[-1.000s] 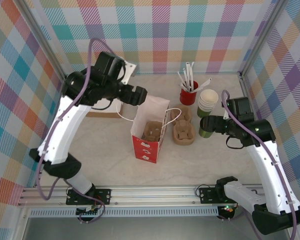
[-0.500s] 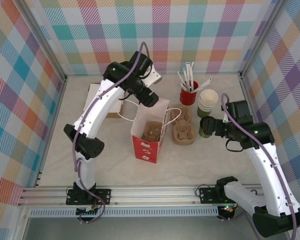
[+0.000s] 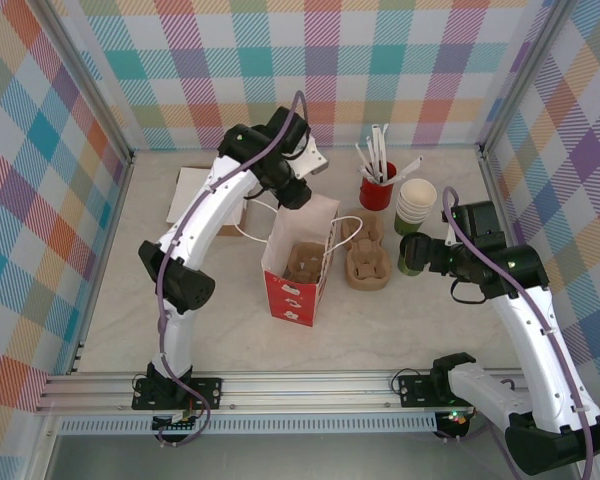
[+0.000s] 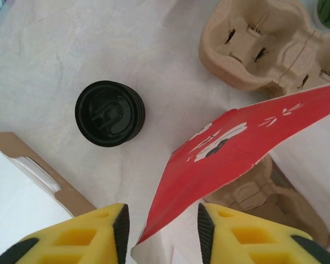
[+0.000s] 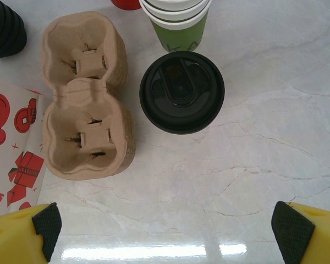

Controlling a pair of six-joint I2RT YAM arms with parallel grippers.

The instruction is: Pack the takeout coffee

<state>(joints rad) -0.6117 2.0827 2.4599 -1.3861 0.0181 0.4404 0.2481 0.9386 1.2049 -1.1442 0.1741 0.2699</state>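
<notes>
Paper goods on pale marble-look table. Small olive-green paper cup with round black plastic lid stands upright on the table, just beside stack of lidless cream-rimmed cups and near brown pulp cup carrier; not yet packed. Right gripper is near the cup, fingers spread wide, nothing between them; it has barely moved over the last second.

The change is on the other side. Left arm has come down to the far rim of red-and-white paper bag. Left gripper now hangs over that rim, fingers part-open, the red edge running up between them, not pinched.

Judgement: left is setting up to grip the bag's rim, and right is poised for the cup grasp. Second pulp carrier sits inside the bag.
</notes>
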